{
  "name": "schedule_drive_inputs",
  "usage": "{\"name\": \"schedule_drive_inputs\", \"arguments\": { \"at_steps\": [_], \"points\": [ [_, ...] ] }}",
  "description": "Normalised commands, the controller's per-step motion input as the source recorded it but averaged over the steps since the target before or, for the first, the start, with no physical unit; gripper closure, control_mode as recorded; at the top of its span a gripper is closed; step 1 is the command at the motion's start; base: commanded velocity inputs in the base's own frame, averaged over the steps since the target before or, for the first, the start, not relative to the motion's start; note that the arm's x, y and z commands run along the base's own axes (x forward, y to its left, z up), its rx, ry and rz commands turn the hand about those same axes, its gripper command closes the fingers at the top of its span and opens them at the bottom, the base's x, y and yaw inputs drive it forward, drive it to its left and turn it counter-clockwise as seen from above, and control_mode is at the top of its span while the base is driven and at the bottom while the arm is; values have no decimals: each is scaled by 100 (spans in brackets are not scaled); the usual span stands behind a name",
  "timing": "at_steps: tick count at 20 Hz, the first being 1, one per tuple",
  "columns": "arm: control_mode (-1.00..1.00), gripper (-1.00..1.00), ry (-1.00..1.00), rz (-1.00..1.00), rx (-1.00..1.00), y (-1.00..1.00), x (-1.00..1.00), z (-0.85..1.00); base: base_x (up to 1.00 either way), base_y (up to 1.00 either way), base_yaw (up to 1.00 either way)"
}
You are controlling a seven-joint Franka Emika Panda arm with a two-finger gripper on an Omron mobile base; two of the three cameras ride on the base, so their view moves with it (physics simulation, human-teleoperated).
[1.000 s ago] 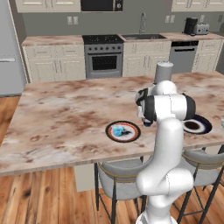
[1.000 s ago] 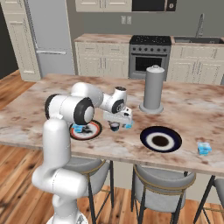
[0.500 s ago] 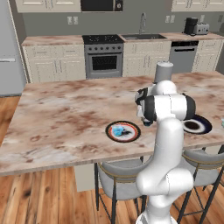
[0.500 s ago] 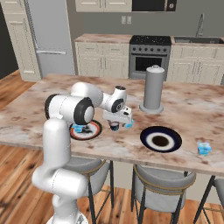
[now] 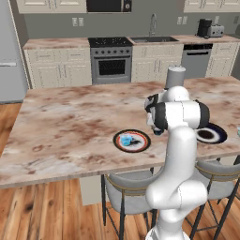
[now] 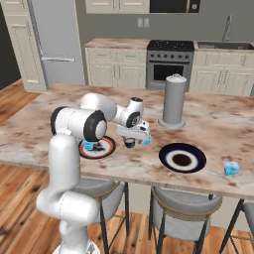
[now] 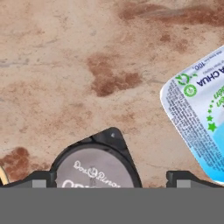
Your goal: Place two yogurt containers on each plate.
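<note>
Two cups sit under the gripper on the marble island: a dark cup between the finger tips and a blue cup just to its right in the hand view. Fingers stand spread wide, apart from the dark cup's lid; nothing is grasped. In the right base view the dark cup and the blue cup lie between the two plates, both off them. Red plate holds one blue cup; a second small dark shape beside it is too small to identify, possibly only the plate's pattern. Blue plate lies to the right, near the island's near edge, with no cup on it. Fourth cup, blue, rests on the island far right of the blue plate, well apart from it. Grey cylinder stands upright beyond the plates.
</note>
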Motion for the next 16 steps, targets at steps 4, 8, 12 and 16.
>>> {"name": "schedule_drive_inputs", "arguments": {
  "at_steps": [4,8,12,16],
  "points": [
    [-100,-100,0,0,0,0,0,0,0,0,0],
    [-100,-100,0,0,0,0,0,0,0,0,0],
    [-100,-100,0,0,0,0,0,2,0,0,0],
    [-100,-100,0,0,0,0,0,3,0,0,0]
  ]
}}
